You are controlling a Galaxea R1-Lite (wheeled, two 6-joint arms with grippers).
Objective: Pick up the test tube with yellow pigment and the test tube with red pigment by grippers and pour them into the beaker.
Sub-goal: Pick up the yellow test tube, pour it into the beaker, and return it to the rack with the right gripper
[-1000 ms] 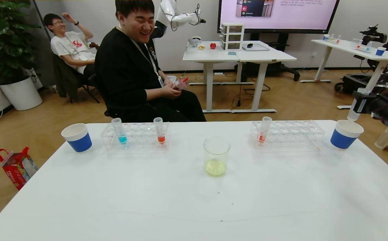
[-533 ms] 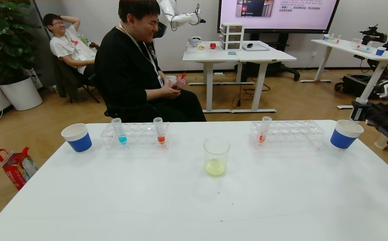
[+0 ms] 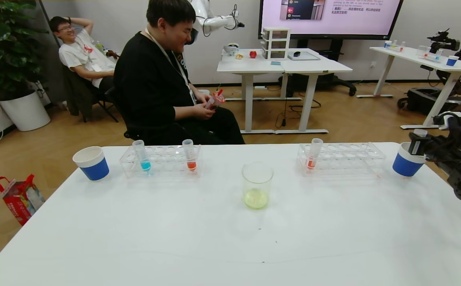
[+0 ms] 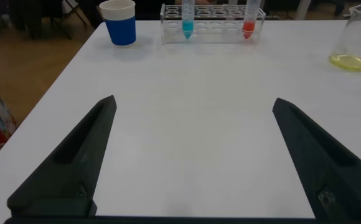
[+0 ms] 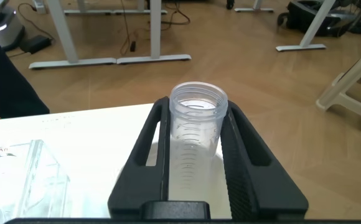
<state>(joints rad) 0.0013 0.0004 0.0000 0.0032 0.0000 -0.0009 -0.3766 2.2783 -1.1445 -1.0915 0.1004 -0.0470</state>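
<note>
My right gripper (image 3: 416, 146) is shut on a clear, empty-looking tube (image 3: 418, 137) at the table's right edge. The tube's lower end dips into the right blue paper cup (image 3: 404, 167). In the right wrist view the fingers (image 5: 157, 134) clamp the tube (image 5: 196, 127) just below its rim. No tube with yellow liquid shows. The beaker (image 3: 257, 184) stands mid-table with pale yellow liquid at its bottom. One red tube (image 3: 314, 155) stands in the right rack, another (image 3: 190, 155) in the left rack. My left gripper (image 4: 193, 102) is open and empty over bare table.
A blue-liquid tube (image 3: 142, 155) stands in the left rack (image 3: 163, 162). A second blue cup (image 3: 92, 163) is at the far left. The right rack (image 3: 347, 158) holds only the one red tube. A seated man is behind the table's far edge.
My right gripper has come down and slightly left with the tube. The tube, held above the right blue cup before, now dips into it.
</note>
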